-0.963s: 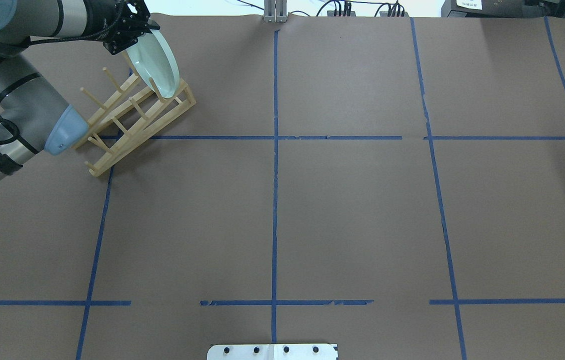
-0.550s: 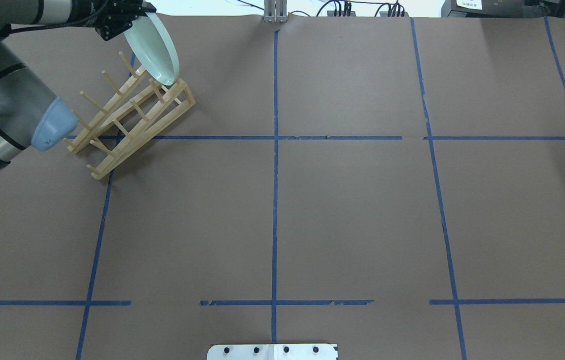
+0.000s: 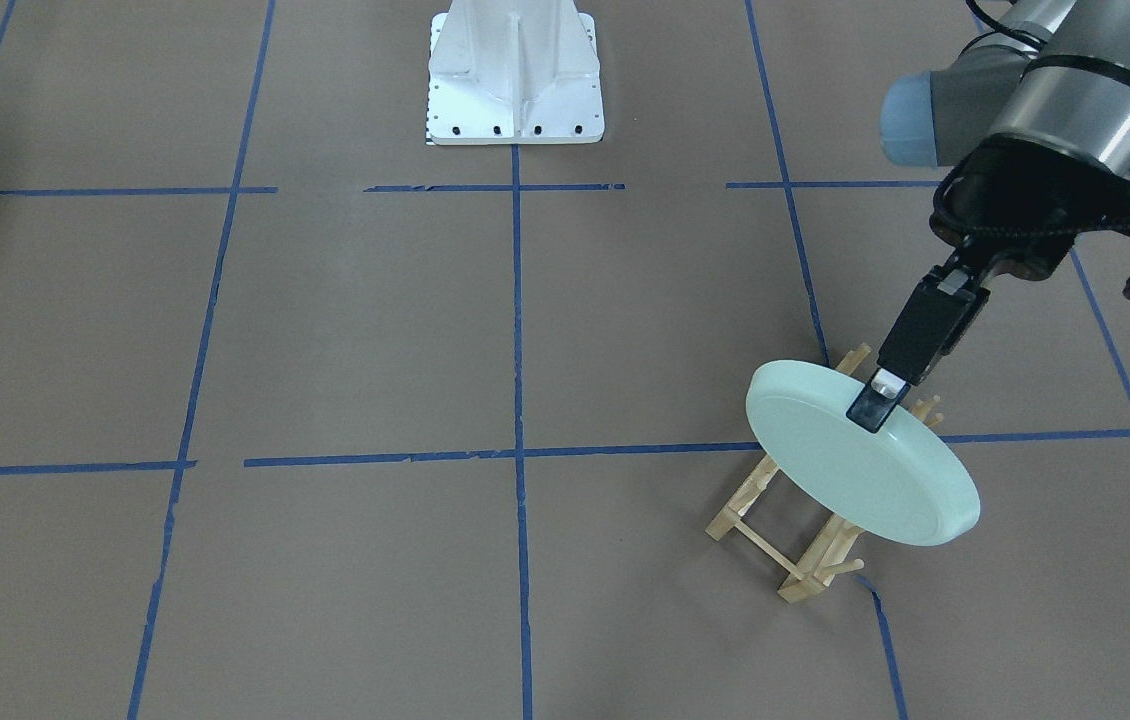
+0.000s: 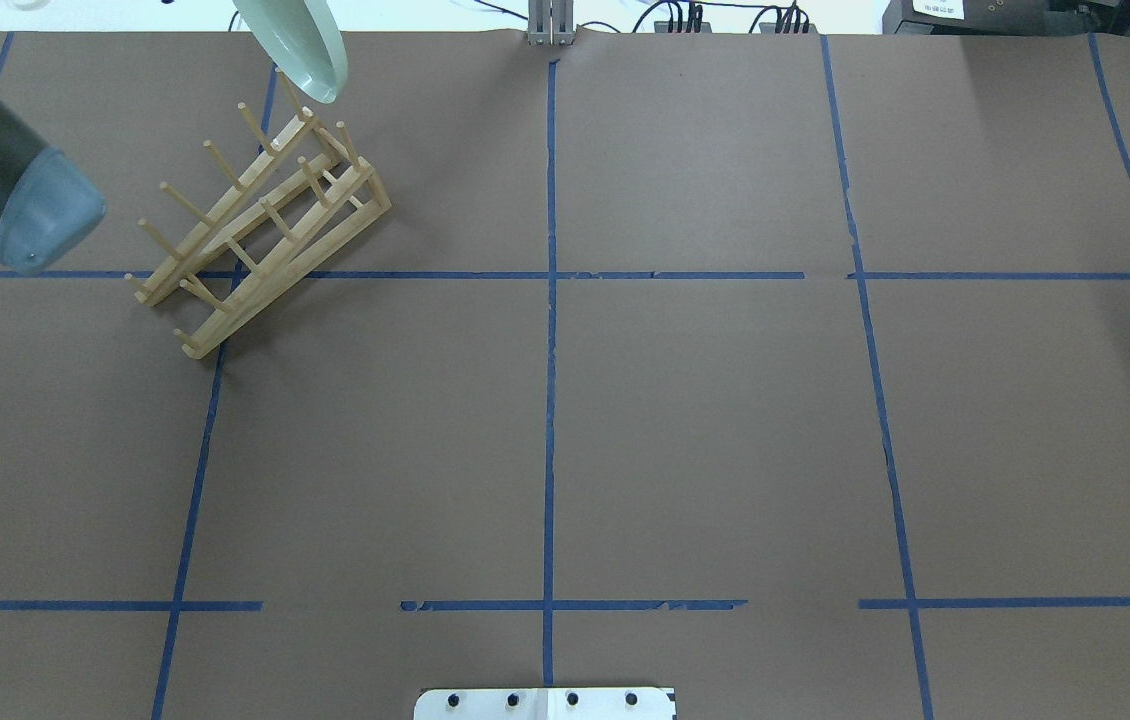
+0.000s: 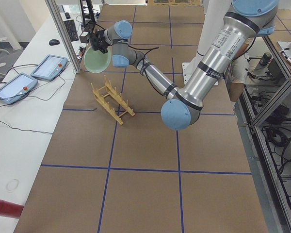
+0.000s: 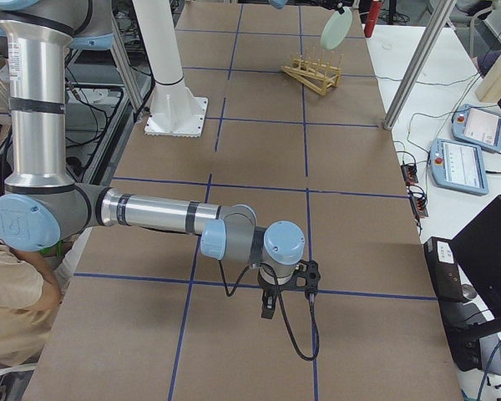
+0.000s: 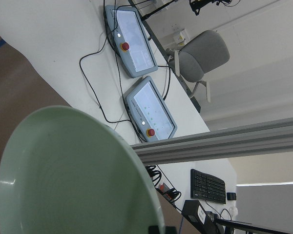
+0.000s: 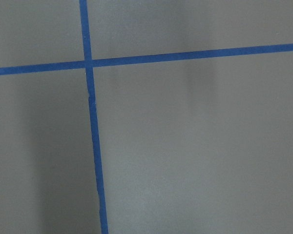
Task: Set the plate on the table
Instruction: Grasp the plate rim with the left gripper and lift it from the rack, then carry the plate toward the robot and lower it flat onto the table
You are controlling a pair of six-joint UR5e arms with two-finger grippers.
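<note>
The pale mint-green plate [image 3: 855, 470] hangs tilted on edge in the air, clear above the far end of the wooden rack [image 3: 793, 545]. My left gripper [image 3: 880, 405] is shut on the plate's upper rim. In the overhead view only the plate's lower part [image 4: 303, 50] shows at the top edge, and the gripper is out of frame. The plate fills the lower left of the left wrist view [image 7: 73, 180]. My right gripper [image 6: 267, 305] hangs low over the brown table [image 4: 705, 420] far from the plate, and I cannot tell whether it is open or shut.
The wooden pegged rack [image 4: 260, 230] stands empty and askew at the table's far left. The white robot base [image 3: 515, 80] sits at the near middle edge. Tablets and cables [image 5: 24, 80] lie on a white bench beyond the table's far edge.
My left gripper has lifted the plate up out of the rack and away from it. The arm's elbow has swung left. The rack stays in place.
</note>
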